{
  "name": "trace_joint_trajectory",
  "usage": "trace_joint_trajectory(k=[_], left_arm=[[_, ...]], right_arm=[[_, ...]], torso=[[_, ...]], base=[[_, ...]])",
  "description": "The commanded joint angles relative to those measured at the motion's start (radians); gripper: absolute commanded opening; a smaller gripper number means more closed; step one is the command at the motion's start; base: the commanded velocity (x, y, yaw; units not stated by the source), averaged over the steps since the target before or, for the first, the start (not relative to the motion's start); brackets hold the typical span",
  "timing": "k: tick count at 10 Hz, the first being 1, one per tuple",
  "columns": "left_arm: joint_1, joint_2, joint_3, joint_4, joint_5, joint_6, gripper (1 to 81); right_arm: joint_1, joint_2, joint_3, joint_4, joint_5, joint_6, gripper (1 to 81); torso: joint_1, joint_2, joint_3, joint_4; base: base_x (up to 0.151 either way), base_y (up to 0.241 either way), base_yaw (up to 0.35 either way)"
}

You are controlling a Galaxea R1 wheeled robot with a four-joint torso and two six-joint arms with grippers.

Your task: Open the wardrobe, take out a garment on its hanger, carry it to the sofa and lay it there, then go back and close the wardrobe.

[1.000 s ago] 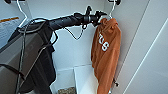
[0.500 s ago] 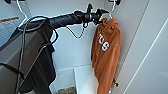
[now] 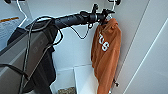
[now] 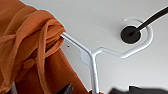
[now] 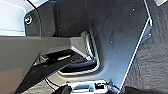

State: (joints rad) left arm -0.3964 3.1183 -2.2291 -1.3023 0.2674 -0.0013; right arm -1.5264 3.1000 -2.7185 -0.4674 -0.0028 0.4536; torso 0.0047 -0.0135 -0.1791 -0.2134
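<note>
One garment (image 3: 106, 50) is being reached on its hanger (image 4: 92, 53) by the left end effector (image 3: 106, 13); its fingers are open. Ideally, the hook is lifted clear of the rail before being withdrawn.

Black tubular left arm (image 3: 75, 18) with textured sleeve, thin black cables looping beneath it, grey boxy torso panel (image 3: 22, 57), dark straps across it

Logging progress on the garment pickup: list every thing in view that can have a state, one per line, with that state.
wardrobe: open, interior showing.
garment: hanging on its hanger, not yet taken out.
hanger: hook still round the dark fitting above.
dark shirt: hanging at the other side, partly behind the arm.
left end effector: raised at the hanger's top; open, not gripping.
</note>
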Motion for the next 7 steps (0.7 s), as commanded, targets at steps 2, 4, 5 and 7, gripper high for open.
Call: trace_joint_trajectory(k=[2, 4, 5, 7], left_arm=[[-0.193, 0.065, -0.075, -0.038, -0.027, 0.003, 81.1], [-0.190, 0.109, -0.153, -0.037, -0.031, 0.004, 81.1], [-0.190, 0.111, -0.167, -0.037, -0.031, 0.004, 81.1], [-0.190, 0.111, -0.179, -0.032, -0.033, 0.018, 81.1]], right_arm=[[0.024, 0.008, 0.004, -0.007, -0.054, -0.001, 81.1], [0.024, 0.008, 0.004, -0.007, -0.054, -0.001, 81.1], [0.024, 0.008, 0.004, -0.007, -0.054, -0.001, 81.1], [0.024, 0.008, 0.004, -0.007, -0.056, -0.001, 81.1]], torso=[[0.000, 0.000, 0.000, 0.000], [0.000, 0.000, 0.000, 0.000], [0.000, 0.000, 0.000, 0.000], [0.000, 0.000, 0.000, 0.000]], base=[[0.000, 0.000, 0.000], [0.000, 0.000, 0.000], [0.000, 0.000, 0.000], [0.000, 0.000, 0.000]])
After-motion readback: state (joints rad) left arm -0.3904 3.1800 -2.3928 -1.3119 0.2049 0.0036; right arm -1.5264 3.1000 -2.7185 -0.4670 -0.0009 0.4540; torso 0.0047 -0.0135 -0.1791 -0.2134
